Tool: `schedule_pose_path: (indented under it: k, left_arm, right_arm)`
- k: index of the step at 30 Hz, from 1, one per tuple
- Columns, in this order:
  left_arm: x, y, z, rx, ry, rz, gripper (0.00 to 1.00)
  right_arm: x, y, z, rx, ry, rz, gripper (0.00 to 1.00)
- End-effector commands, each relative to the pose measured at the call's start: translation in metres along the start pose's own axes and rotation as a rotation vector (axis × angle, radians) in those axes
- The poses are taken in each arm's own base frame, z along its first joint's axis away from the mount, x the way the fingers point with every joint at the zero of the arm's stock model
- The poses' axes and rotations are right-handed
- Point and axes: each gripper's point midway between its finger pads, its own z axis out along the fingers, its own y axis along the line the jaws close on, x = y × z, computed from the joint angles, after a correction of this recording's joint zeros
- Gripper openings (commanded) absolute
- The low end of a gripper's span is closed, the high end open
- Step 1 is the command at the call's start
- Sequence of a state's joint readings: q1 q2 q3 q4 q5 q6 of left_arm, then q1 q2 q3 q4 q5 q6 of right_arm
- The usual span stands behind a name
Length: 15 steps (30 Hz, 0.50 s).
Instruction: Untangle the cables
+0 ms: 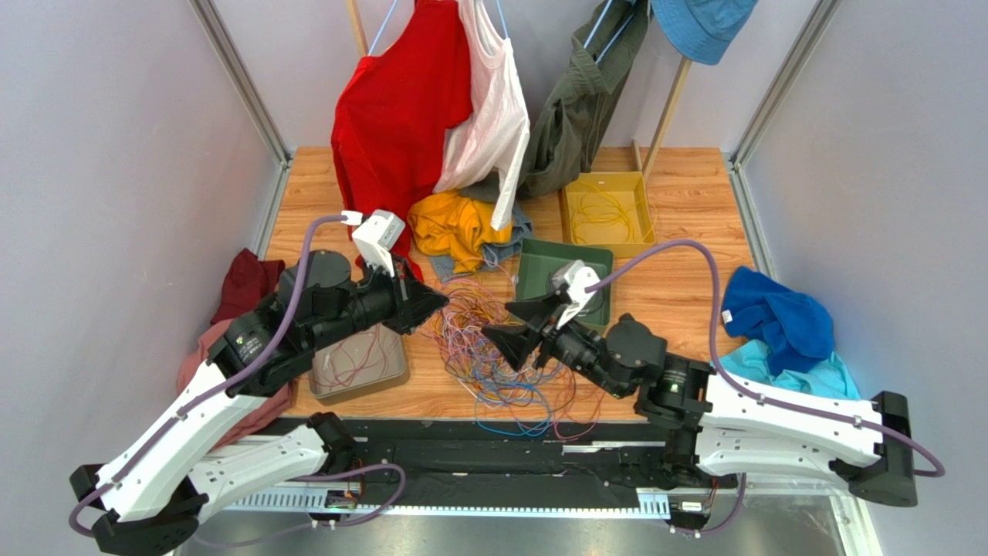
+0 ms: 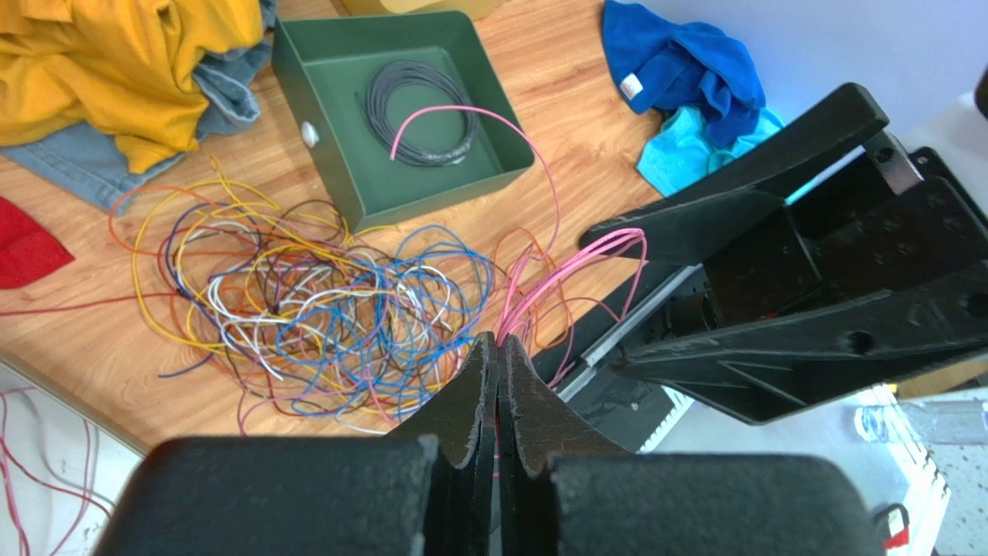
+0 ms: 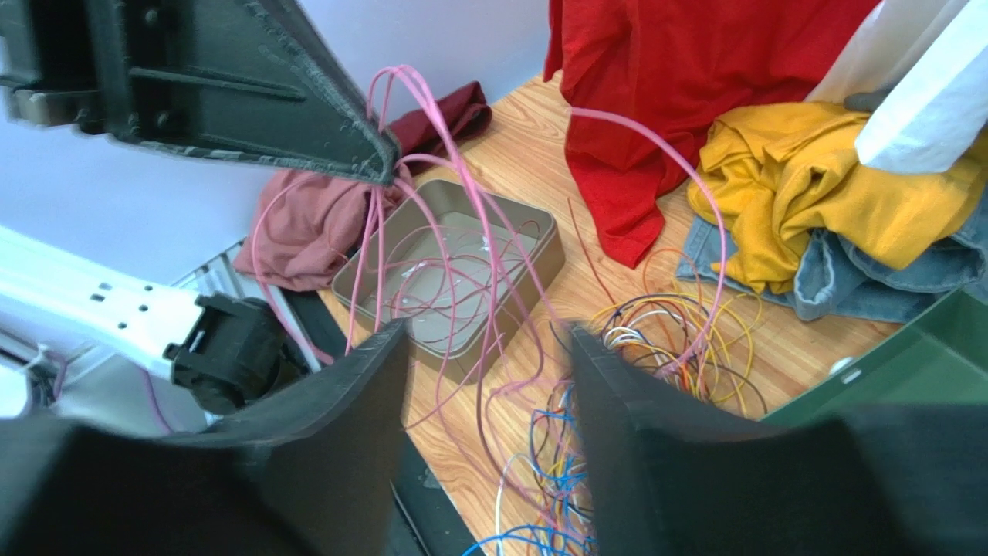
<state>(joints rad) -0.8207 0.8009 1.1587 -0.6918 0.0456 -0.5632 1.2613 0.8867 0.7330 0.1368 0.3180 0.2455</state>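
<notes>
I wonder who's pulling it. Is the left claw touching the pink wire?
Touching. In the left wrist view the left gripper is shut, and the pink wire runs straight into its pinched fingertips.

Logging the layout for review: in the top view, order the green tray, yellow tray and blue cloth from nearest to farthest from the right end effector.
1. The green tray, directly behind the right end effector.
2. The yellow tray, farther back and slightly to the right.
3. The blue cloth, far out on the right side.
</notes>
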Motion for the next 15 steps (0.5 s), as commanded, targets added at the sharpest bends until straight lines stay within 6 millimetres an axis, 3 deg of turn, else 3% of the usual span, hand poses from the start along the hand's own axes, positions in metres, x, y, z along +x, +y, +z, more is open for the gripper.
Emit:
schedule_pose_path:
  k: [1,2,3,6,7,9,10,11,15]
  left_arm:
    - [0.001,-0.008,-0.002,0.047,-0.008,-0.008,0.00]
    - [0.002,-0.008,-0.003,0.048,-0.007,-0.008,0.00]
    - [0.002,-0.007,-0.003,0.044,-0.011,-0.008,0.00]
    - [0.004,-0.001,-0.008,0.020,-0.022,-0.004,0.00]
    - [0.004,0.002,-0.010,0.009,-0.026,0.005,0.06]
    - [0.003,0.008,-0.016,-0.021,-0.034,0.012,0.34]
    - [0.000,0.014,-0.019,-0.056,-0.053,0.017,0.83]
    - [-0.001,0.017,-0.021,-0.073,-0.061,0.022,0.97]
    - [-0.012,0.028,-0.034,-0.136,-0.122,0.036,0.98]
  right_arm:
    - [-0.030,-0.003,0.018,0.046,-0.079,-0.019,0.43]
    - [-0.030,-0.004,0.019,0.048,-0.081,-0.015,0.15]
    - [-0.028,-0.005,0.020,0.053,-0.078,-0.012,0.02]
    - [-0.029,-0.006,0.015,0.053,-0.086,0.003,0.00]
    - [-0.029,-0.007,0.011,0.051,-0.084,0.004,0.00]
    - [-0.035,-0.008,0.000,0.044,-0.097,0.017,0.00]
    - [-0.032,-0.010,-0.005,0.049,-0.084,0.016,0.00]
    - [-0.040,-0.012,-0.015,0.050,-0.105,0.026,0.00]
    - [-0.042,-0.018,-0.036,0.054,-0.107,0.045,0.00]
